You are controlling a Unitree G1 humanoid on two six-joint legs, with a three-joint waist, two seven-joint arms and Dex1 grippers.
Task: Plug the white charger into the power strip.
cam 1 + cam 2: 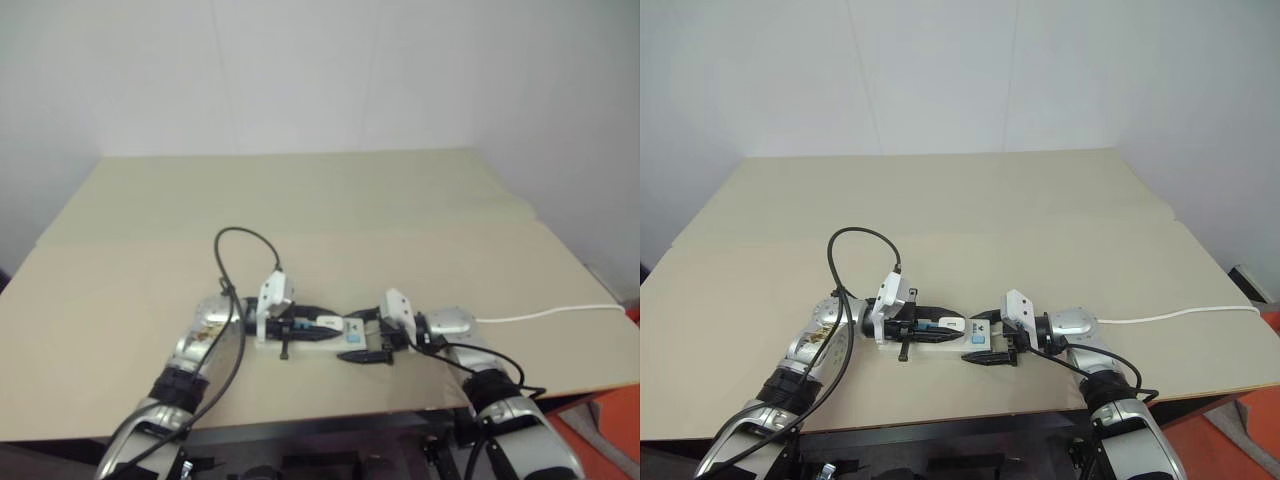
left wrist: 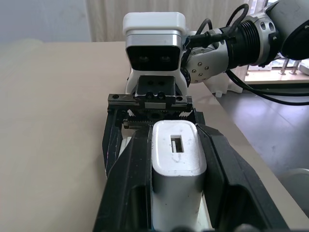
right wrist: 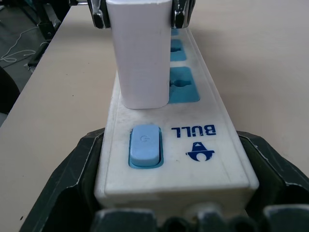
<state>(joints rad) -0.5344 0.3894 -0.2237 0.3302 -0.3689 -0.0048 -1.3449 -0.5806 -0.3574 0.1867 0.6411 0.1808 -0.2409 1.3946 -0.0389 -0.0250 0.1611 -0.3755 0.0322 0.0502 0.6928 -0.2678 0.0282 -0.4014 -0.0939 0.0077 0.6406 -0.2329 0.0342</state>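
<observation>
**Charger over the strip**

The left gripper [image 2: 176,193] squeezes the charger [image 2: 177,169] tight. The right gripper [image 3: 176,193] grips the strip [image 3: 193,145] at its switch end. The charger sits over the strip, beside a blue socket; it looks like it touches, but that is hard to tell.

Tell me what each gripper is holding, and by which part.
The left gripper clamps the white charger by its long sides. The right gripper grips the power strip across its switch end.
</observation>
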